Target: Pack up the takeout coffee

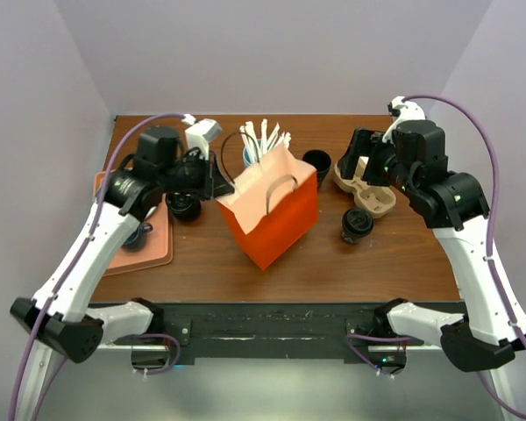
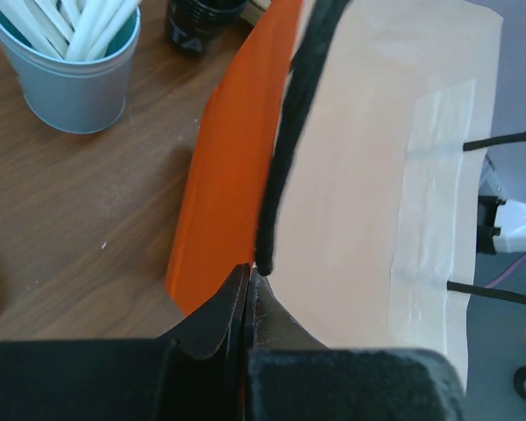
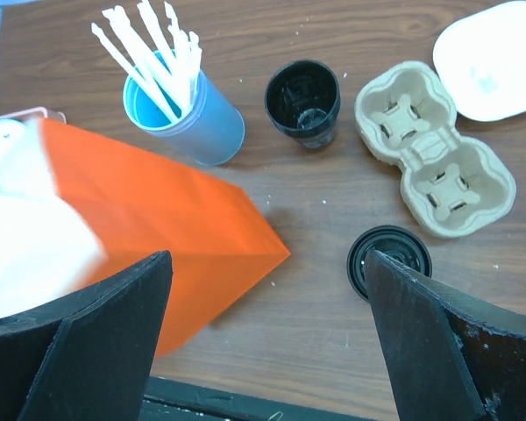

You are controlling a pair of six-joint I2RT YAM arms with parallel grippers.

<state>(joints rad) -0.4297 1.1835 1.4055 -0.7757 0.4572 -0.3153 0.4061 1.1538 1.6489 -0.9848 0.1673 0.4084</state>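
Note:
The takeout coffee (image 1: 357,224) stands upright on the wooden table, right of the orange paper bag (image 1: 272,210); from above its black lid (image 3: 388,260) shows beside the right finger. My right gripper (image 3: 267,263) is open and holds nothing. It hovers high over the table right of the bag, near the cardboard cup carrier (image 1: 368,189). My left gripper (image 2: 248,276) is shut on the bag's left rim (image 2: 237,175), right beside the black cord handle (image 2: 289,132). The bag's mouth is held open, showing its tan inside (image 2: 359,175).
A blue holder of white straws (image 3: 188,118) and an open all-black cup (image 3: 303,99) stand behind the bag. The cup carrier (image 3: 434,149) and a white lid-like piece (image 3: 500,57) lie at the back right. A pink tray (image 1: 158,250) with a dark mug (image 1: 138,235) sits left, with another dark cup (image 1: 185,206) beside it.

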